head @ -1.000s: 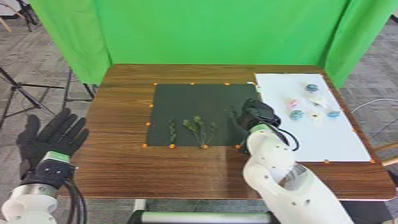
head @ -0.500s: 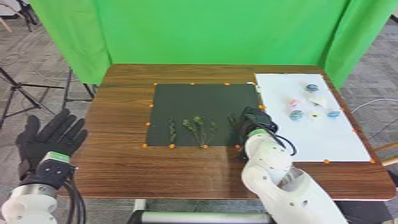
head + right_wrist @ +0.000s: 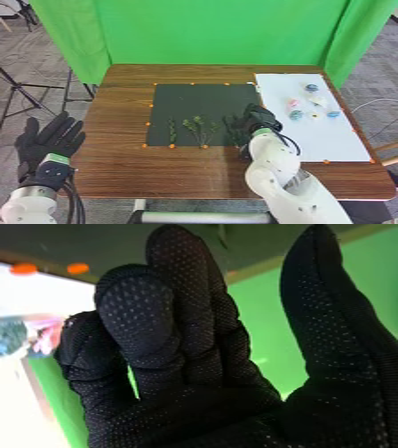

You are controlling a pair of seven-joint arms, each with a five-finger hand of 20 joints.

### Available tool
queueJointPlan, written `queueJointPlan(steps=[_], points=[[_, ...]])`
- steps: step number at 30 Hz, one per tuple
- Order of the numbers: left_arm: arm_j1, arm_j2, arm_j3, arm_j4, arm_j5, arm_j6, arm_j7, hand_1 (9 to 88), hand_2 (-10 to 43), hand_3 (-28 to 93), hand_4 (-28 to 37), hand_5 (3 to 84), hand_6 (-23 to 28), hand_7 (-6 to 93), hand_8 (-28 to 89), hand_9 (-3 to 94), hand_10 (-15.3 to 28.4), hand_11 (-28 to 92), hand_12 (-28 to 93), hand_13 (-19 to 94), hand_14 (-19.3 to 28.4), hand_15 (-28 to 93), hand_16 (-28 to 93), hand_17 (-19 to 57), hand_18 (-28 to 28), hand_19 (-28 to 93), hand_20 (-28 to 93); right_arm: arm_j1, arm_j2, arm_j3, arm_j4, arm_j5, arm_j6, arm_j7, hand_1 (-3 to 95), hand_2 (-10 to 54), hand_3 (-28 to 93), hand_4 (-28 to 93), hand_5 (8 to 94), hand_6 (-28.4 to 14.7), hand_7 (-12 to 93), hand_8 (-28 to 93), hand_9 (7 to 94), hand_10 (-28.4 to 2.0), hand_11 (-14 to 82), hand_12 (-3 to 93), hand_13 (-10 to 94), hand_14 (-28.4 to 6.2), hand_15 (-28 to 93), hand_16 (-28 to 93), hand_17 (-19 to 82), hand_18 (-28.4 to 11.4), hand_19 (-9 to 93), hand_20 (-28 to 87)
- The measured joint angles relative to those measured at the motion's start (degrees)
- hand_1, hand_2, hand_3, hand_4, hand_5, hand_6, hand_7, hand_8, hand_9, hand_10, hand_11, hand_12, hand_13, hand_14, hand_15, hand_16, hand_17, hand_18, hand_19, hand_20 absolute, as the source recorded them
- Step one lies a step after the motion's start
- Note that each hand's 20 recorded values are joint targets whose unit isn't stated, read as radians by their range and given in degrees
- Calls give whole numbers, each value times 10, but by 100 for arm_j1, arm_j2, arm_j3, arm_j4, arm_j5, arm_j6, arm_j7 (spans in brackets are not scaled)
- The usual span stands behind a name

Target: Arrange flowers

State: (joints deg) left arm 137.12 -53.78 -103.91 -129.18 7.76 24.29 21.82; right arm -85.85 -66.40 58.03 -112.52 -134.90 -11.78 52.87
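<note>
Near me, the bare wood of the counter point(image 3: 160, 175) runs along its near edge. Just off its left edge, my left hand point(image 3: 49, 142) is open, fingers spread and straight, thumb out to the side.

On the dark sheet point(image 3: 200, 97), close to its near edge, lie my greens: a slim sprig point(image 3: 172, 131) towards the near left corner, a leafier, branching sprig point(image 3: 197, 125) around the middle, and a dark sprig point(image 3: 234, 132) towards the near right corner. My right hand point(image 3: 258, 117) is over the sheet's right edge, just beside that last one; I cannot tell if they touch. Its fingers are loosely open, a little bent, the thumb well apart from them.

The blooms are on the white sheet point(image 3: 329, 142), in its far half. Nearest are a blue flower point(image 3: 296, 115) by the left edge, a small pale flower point(image 3: 314, 116) and another blue bloom point(image 3: 333, 114) near the right edge. Behind them come a pink flower point(image 3: 294, 103) and a white flower point(image 3: 318, 100), then a darker blue one point(image 3: 311, 87) towards the far edge. Beyond the counter hangs the green curtain point(image 3: 213, 32).
</note>
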Motion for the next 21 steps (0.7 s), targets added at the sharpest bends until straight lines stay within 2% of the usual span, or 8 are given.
queueJointPlan(steps=[7, 11, 14, 19, 21], points=[[26, -2, 1, -6, -30, -4, 63, 264, 135, 711, -283, 414, 82, 188, -102, 328, 150, 285, 84, 228, 143, 427, -113, -51, 116, 315, 86, -195, 200, 276, -344, 16, 107, -155, 347, -95, 739, -270, 614, -75, 272, -92, 748, -169, 322, 273, 764, -93, 581, 359, 406, -276, 923, 338], [29, -8, 1, -7, -25, -15, 72, 263, 136, 711, -283, 412, 82, 187, -102, 325, 149, 285, 84, 227, 143, 425, -113, -50, 116, 314, 85, -310, 483, 484, -320, -149, 831, -316, 364, -95, 772, -275, 606, -66, 275, -96, 691, -176, 261, 234, 719, -97, 627, 345, 388, -257, 924, 364], [31, -17, -19, -7, -8, -38, 55, 263, 136, 710, -283, 411, 82, 187, -102, 324, 148, 286, 84, 227, 143, 424, -113, -50, 116, 313, 85, -406, 823, 797, -243, -201, 1212, -405, 384, -95, 799, -280, 581, -43, 288, -118, 632, -156, 208, 200, 678, -106, 652, 327, 357, -242, 902, 393], [124, -41, -172, -35, 19, -67, 54, 263, 135, 710, -283, 408, 82, 182, -101, 321, 148, 282, 84, 226, 143, 419, -112, -51, 117, 313, 84, -908, 1379, 2034, -46, 63, 1203, -1543, 384, -95, 806, -282, 528, -43, 229, -126, 580, -139, 163, 178, 650, -118, 666, 304, 335, -246, 870, 430], [170, -56, -227, -42, 32, -100, 54, 262, 134, 710, -283, 408, 81, 182, -100, 319, 147, 281, 84, 226, 143, 418, -111, -51, 117, 313, 84, -1019, 1666, 2193, 69, 46, 1065, -1740, 384, -95, 807, -283, 512, -43, 216, -126, 562, -131, 152, 172, 644, -119, 669, 301, 329, -245, 864, 433]])
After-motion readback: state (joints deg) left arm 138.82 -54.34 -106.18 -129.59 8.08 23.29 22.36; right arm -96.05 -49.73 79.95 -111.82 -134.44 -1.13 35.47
